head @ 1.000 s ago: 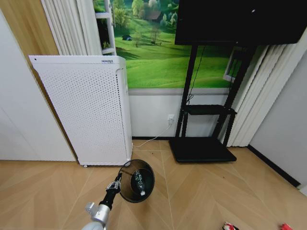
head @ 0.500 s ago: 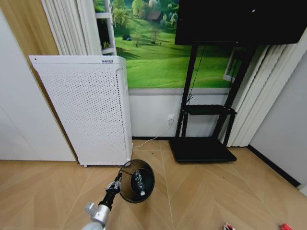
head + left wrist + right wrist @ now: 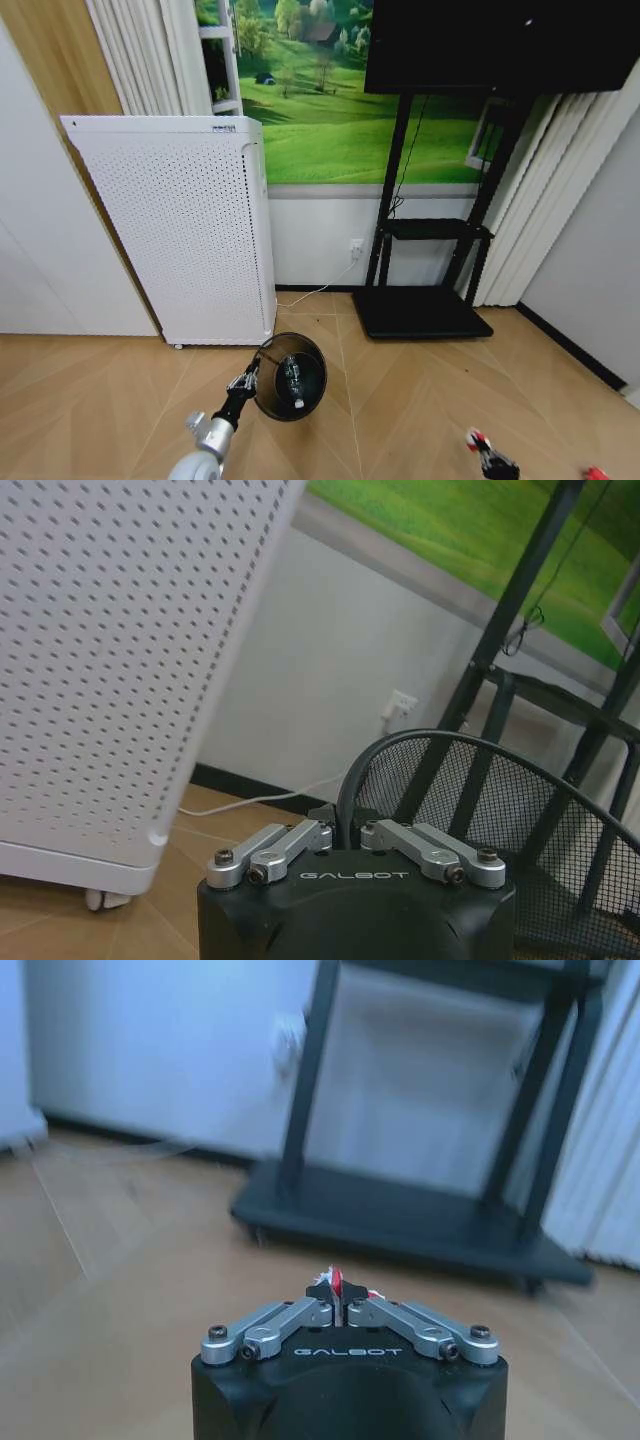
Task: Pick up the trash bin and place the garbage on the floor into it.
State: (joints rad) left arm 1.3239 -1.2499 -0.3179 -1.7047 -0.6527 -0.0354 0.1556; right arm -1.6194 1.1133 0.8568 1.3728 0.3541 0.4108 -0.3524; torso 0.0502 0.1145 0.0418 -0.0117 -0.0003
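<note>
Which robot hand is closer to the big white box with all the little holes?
The left. The left gripper holds the trash bin's rim just in front of the white box. The right gripper is farther away, lower on the robot's right, pinching a red-and-white wrapper.

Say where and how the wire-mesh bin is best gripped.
Probably the top rim wire. The trash bin is thin see-through mesh tapering to its base, so the stiff rim suits a narrow pinch. Come from the bin's left side, fingers astride the rim, as the left gripper grips it now.
</note>
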